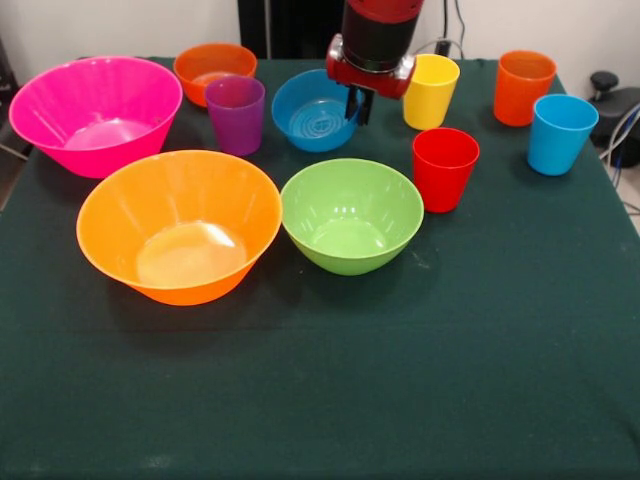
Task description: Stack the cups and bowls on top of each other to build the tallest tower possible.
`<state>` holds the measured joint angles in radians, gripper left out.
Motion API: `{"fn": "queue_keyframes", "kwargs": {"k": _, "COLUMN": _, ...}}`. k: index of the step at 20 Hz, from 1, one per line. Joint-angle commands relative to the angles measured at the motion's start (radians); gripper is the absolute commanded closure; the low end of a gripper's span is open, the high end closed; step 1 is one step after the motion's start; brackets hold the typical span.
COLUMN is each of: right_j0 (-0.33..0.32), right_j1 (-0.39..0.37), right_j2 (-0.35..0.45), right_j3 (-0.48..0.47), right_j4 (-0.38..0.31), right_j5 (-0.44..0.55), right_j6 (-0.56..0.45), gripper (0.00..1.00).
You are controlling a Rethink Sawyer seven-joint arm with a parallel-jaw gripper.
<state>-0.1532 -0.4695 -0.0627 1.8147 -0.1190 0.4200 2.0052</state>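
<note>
All bowls and cups stand apart and upright on the dark green table; none is stacked. At the left are the large pink bowl [95, 110] and the large orange bowl [180, 225]. The green bowl [351, 214] is in the middle. At the back are the small orange bowl [213, 70], purple cup [235, 113] and small blue bowl [313, 110]. To the right stand the yellow cup [430, 90], red cup [445, 168], orange cup [523, 87] and light blue cup [560, 133]. My gripper [357, 105] hangs at the blue bowl's right rim, beside the yellow cup.
The green cloth [330, 380] covers the whole table, and its near half bears nothing. A black device with cables [610, 95] sits past the table's right edge. The robot's dark pedestal [290, 25] stands at the back.
</note>
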Motion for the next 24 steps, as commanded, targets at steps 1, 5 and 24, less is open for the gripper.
{"fn": "queue_keyframes", "kwargs": {"k": 1, "right_j0": -0.006, "right_j1": 0.029, "right_j2": 0.095, "right_j3": -0.101, "right_j4": -0.049, "right_j5": 0.097, "right_j6": -0.042, "gripper": 1.0}}
{"fn": "queue_keyframes", "kwargs": {"k": 5, "right_j0": -0.002, "right_j1": 0.032, "right_j2": 0.093, "right_j3": -0.107, "right_j4": -0.048, "right_j5": 0.098, "right_j6": -0.038, "gripper": 1.0}}
{"fn": "queue_keyframes", "kwargs": {"k": 24, "right_j0": -0.042, "right_j1": -0.103, "right_j2": 0.145, "right_j3": -0.012, "right_j4": -0.019, "right_j5": 0.218, "right_j6": -0.056, "gripper": 1.0}}
